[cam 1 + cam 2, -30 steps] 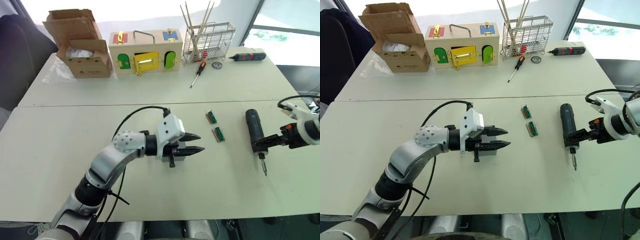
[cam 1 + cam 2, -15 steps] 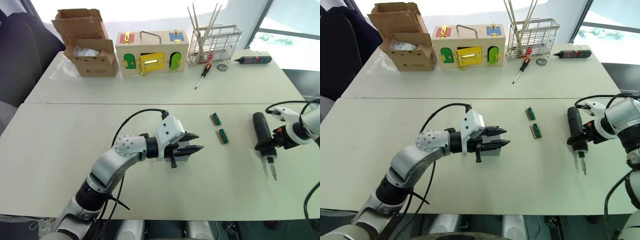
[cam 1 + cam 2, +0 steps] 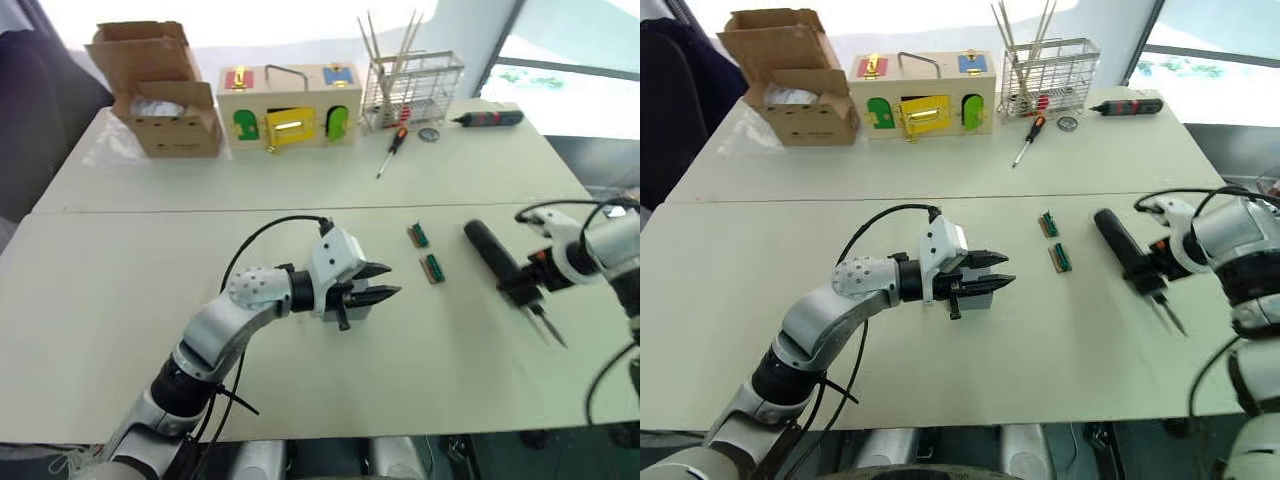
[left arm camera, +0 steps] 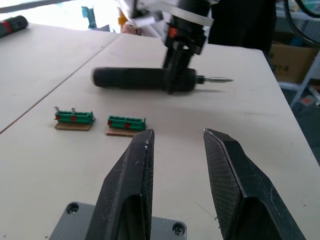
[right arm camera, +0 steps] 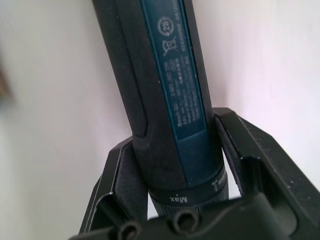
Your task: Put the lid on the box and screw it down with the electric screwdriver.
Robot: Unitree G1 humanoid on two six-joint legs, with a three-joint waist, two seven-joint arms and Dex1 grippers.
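While my right gripper (image 3: 1155, 275) jaws clamp the screwdriver (image 3: 1127, 262), it is held tilted just off the table (image 3: 1060, 340). My left gripper (image 3: 383, 283) jaws hang open over the lid (image 4: 75, 227).

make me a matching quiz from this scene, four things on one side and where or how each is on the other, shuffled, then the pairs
Things:
1. electric screwdriver
2. left tool
3. orange-handled screwdriver
4. cardboard box

Place or state:
A. on the far table, in front of the wire rack
B. open, over a grey plastic piece
C. far left corner, flaps open
D. clamped in the right tool

Pairs: 1-D, 2-B, 3-A, 4-C
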